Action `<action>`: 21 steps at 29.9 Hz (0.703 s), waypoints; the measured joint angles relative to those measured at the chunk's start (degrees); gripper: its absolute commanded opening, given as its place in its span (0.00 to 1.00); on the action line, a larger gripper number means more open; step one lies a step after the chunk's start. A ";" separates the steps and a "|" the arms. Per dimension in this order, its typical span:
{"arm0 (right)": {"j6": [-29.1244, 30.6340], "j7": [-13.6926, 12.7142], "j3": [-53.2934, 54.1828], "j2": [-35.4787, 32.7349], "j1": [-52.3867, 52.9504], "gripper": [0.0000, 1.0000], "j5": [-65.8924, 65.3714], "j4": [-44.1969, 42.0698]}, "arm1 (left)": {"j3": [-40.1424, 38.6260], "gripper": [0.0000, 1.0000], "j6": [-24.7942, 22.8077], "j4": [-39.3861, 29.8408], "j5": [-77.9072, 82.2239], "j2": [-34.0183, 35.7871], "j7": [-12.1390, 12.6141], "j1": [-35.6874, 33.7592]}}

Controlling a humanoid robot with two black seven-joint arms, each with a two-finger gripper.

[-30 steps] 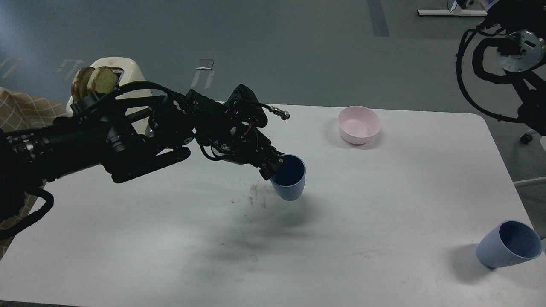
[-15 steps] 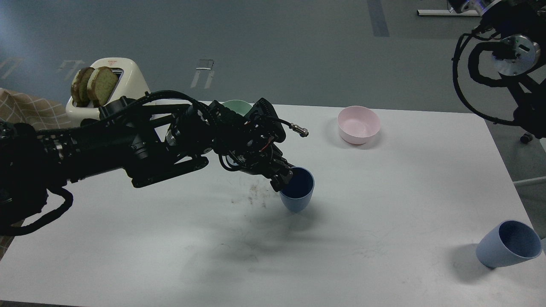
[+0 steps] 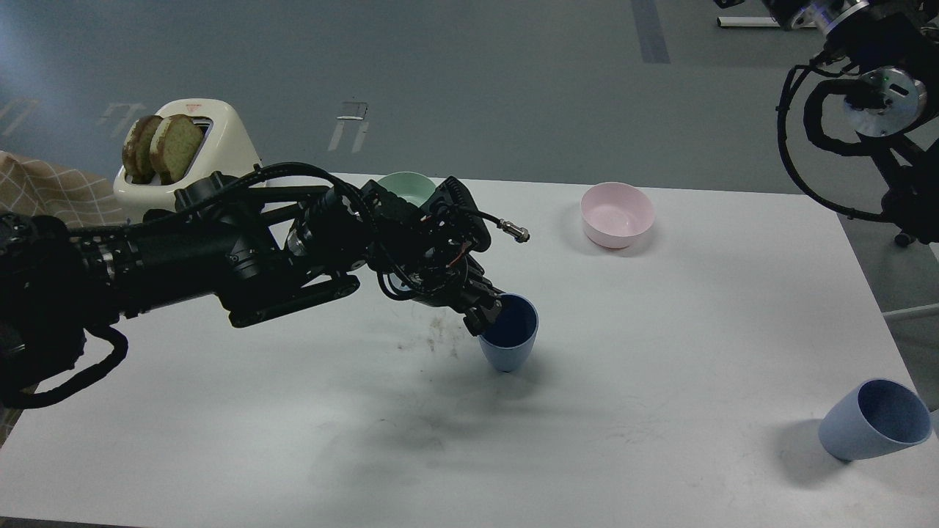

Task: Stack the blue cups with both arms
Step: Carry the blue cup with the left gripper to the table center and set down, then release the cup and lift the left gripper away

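Left tool (image 3: 490,312) releasing empty blue cup (image 3: 508,343) rim, second blue cup (image 3: 873,420) empty, right tool unseen

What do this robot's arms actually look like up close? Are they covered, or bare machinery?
Bare machinery. The left arm is matte black, in chunky jointed segments, with loose black cables looping over it, thin red wires and a silver plug. Its left gripper ends in short black jaws. The right arm shows a round silver ring.

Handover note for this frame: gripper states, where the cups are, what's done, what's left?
Left gripper: opening at the rim of one blue cup, upright at mid-table.
Right gripper: out of view; only the right arm shows, raised at the far right.
Second blue cup: upright near the table's right edge, untouched.
Done: first cup set down.
Left: pick up the second cup and nest the two.
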 measured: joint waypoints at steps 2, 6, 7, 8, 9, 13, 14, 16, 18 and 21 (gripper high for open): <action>0.00 0.00 0.00 -0.03 -0.01 1.00 0.00 0.00 | -0.06 0.73 0.00 -0.02 -0.10 0.00 -0.08 0.02; 0.00 0.00 0.00 -0.14 -0.01 1.00 0.00 0.00 | -0.18 0.90 0.00 -0.13 -0.18 0.15 -0.25 0.02; 0.00 0.00 -0.02 -0.19 -0.01 1.00 0.00 0.00 | -0.22 0.90 0.00 -0.22 -0.21 0.35 -0.32 -0.07; 0.00 0.00 -0.03 -0.23 -0.01 1.00 0.00 0.00 | -0.33 0.91 0.00 -0.33 -0.26 0.63 -0.38 -0.28; 0.00 0.00 -0.03 -0.27 -0.01 1.00 0.00 0.00 | -0.51 0.92 0.00 -0.47 -0.40 0.87 -0.44 -0.48; 0.00 0.01 -0.05 -0.61 -0.08 1.00 0.00 0.00 | -0.76 0.94 0.00 -1.66 -3.61 2.86 -0.62 -2.93; 0.00 0.01 -0.06 -0.88 -0.09 1.00 0.00 0.10 | -0.80 0.94 0.00 -2.10 -5.09 3.74 -0.65 -3.99; 0.00 0.01 -0.13 -1.65 -0.09 1.00 0.00 0.36 | -0.91 0.95 0.00 -2.90 -8.26 5.66 -0.68 -6.07; 0.00 0.01 -0.61 -2.72 -0.09 1.00 -0.05 0.62 | -1.08 0.95 0.00 -3.49 -12.63 7.92 -0.73 -8.07; 0.00 -0.01 -3.53 -5.60 -0.10 1.00 -0.20 2.40 | -2.87 0.95 0.00 -3.68 -22.85 12.17 -0.58 -9.88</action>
